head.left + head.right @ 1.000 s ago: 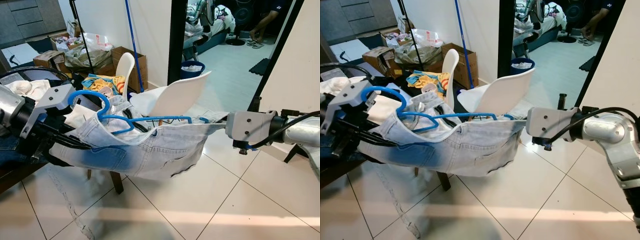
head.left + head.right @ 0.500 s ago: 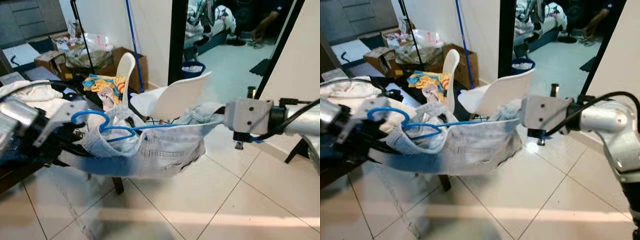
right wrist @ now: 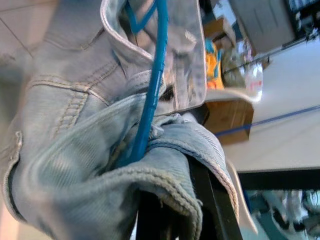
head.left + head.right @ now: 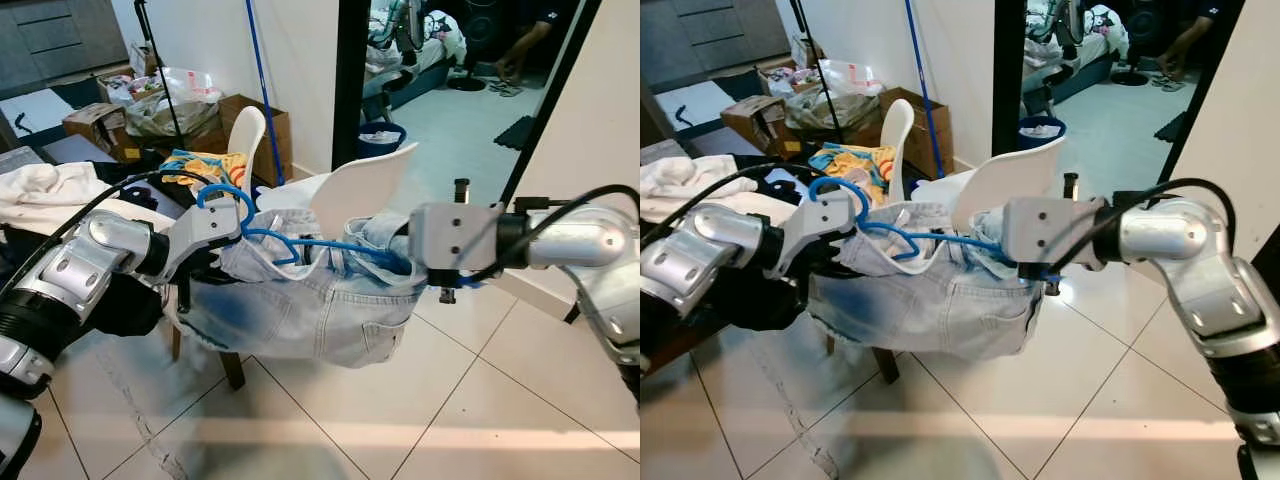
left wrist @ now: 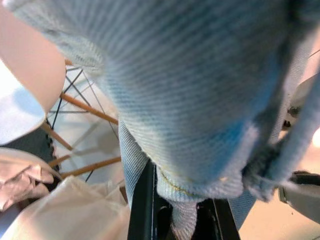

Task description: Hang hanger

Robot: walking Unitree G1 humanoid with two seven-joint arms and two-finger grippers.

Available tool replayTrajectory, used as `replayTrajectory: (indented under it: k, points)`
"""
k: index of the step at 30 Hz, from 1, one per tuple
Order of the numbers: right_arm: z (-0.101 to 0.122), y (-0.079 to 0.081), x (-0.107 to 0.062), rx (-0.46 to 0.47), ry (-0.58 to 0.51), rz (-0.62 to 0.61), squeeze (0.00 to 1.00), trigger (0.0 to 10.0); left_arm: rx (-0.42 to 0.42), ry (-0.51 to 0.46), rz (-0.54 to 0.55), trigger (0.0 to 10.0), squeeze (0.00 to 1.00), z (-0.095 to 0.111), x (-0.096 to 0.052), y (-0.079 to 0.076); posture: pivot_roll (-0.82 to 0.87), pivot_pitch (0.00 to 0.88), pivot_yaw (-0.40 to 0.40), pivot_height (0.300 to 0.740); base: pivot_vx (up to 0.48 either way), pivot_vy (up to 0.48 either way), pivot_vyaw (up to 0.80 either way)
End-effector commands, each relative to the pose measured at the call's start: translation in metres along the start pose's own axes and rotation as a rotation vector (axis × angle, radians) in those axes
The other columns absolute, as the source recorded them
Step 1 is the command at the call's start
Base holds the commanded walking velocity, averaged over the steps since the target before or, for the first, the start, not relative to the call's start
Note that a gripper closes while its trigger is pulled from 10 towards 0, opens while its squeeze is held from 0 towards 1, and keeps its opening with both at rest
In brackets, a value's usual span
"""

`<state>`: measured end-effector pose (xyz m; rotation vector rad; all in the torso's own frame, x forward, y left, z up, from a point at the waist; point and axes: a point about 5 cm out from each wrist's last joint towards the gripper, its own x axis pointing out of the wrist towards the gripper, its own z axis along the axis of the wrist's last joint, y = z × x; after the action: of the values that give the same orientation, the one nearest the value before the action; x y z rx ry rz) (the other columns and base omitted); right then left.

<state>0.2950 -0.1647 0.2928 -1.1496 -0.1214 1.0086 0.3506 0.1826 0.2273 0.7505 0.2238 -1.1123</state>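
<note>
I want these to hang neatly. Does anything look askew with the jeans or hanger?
Yes. The jeans are bunched over the blue hanger, whose bar slopes down toward the right gripper.

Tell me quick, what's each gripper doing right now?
Left gripper: shut on the jeans near the blue hanger hook.
Right gripper: shut on the jeans' other end.

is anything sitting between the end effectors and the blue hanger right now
Nothing separates them. The blue hanger sits inside the denim garment, and both the left end effector and right end effector grip the denim at either end of it.
</note>
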Motion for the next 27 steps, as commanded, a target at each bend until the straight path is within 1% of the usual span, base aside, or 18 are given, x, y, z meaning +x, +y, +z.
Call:
replayTrajectory:
  k: [1,3,6,9,10,13,14,15,17,18,19,20,22,24,25,26,27]
  points:
    - [0.003,0.003,0.006,-0.011,-0.014,0.020,0.00,0.0,0.081,-0.061,-0.036,0.4,0.00,0.016,0.003,-0.004,-0.02,0.017,0.025,0.740,0.000,0.000,0.00]
    - [-0.004,0.004,0.002,-0.002,0.029,0.021,0.00,0.0,0.111,-0.024,-0.072,0.5,0.00,0.013,-0.002,-0.010,-0.02,0.018,0.024,0.740,0.000,0.000,0.00]
    - [-0.009,0.003,0.000,0.003,0.056,0.018,0.00,0.0,0.126,-0.003,-0.096,0.5,0.00,0.011,-0.005,-0.015,-0.01,0.021,0.025,0.740,0.000,0.000,0.00]
    - [-0.022,0.001,-0.006,0.009,0.132,0.007,0.00,0.0,0.166,0.093,-0.130,0.5,0.00,0.003,-0.012,-0.026,-0.01,0.027,0.021,0.740,0.000,0.000,0.00]
    - [-0.025,0.000,-0.009,0.010,0.151,0.000,0.00,0.0,0.173,0.138,-0.114,0.5,0.00,-0.002,-0.016,-0.026,-0.01,0.027,0.021,0.740,0.000,0.000,0.00]
    - [-0.025,0.000,-0.009,0.010,0.151,0.000,0.00,0.0,0.173,0.138,-0.114,0.5,0.00,-0.002,-0.016,-0.026,-0.01,0.027,0.021,0.740,0.000,0.000,0.00]
    - [-0.028,-0.001,-0.012,0.012,0.171,-0.007,0.00,0.0,0.171,0.185,-0.087,0.4,0.00,-0.008,-0.021,-0.024,-0.01,0.029,0.019,0.740,0.000,0.000,0.00]
    - [-0.028,-0.001,-0.012,0.012,0.171,-0.007,0.00,0.0,0.171,0.185,-0.087,0.4,0.00,-0.008,-0.021,-0.024,-0.01,0.029,0.019,0.740,0.000,0.000,0.00]
    - [-0.033,-0.005,-0.019,0.015,0.197,-0.021,0.00,0.0,0.161,0.281,-0.017,0.4,0.00,-0.020,-0.032,-0.019,0.00,0.032,0.014,0.740,0.000,0.000,0.00]
    - [-0.033,-0.005,-0.019,0.015,0.197,-0.021,0.00,0.0,0.161,0.281,-0.017,0.4,0.00,-0.020,-0.032,-0.019,0.00,0.032,0.014,0.740,0.000,0.000,0.00]
    - [-0.033,-0.006,-0.021,0.016,0.200,-0.029,0.00,0.0,0.157,0.323,0.011,0.3,0.00,-0.025,-0.036,-0.017,-0.01,0.032,0.015,0.740,0.000,0.000,0.00]
    - [-0.032,-0.007,-0.022,0.018,0.197,-0.036,0.00,0.0,0.147,0.345,0.029,0.3,0.00,-0.028,-0.038,-0.016,0.00,0.032,0.014,0.740,0.000,0.000,0.00]
    - [-0.031,-0.008,-0.022,0.019,0.191,-0.041,0.00,0.0,0.136,0.351,0.039,0.3,0.00,-0.029,-0.037,-0.017,0.00,0.031,0.015,0.740,0.000,0.000,0.00]
    - [-0.027,-0.009,-0.021,0.028,0.166,-0.045,0.00,0.0,0.125,0.356,0.052,0.2,0.00,-0.028,-0.027,-0.021,0.00,0.032,0.014,0.740,0.000,0.000,0.00]
    - [-0.025,-0.009,-0.018,0.034,0.153,-0.049,0.00,0.0,0.085,0.333,0.084,0.0,0.00,-0.024,-0.018,-0.021,-0.01,0.029,0.012,0.740,0.000,0.000,0.00]
    - [-0.024,-0.010,-0.017,0.038,0.146,-0.051,0.00,0.0,0.056,0.318,0.106,0.0,0.00,-0.021,-0.012,-0.022,0.00,0.030,0.013,0.740,0.000,0.000,0.00]
    - [-0.024,-0.010,-0.017,0.038,0.146,-0.051,0.00,0.0,0.056,0.318,0.106,0.0,0.00,-0.021,-0.012,-0.022,0.00,0.030,0.013,0.740,0.000,0.000,0.00]
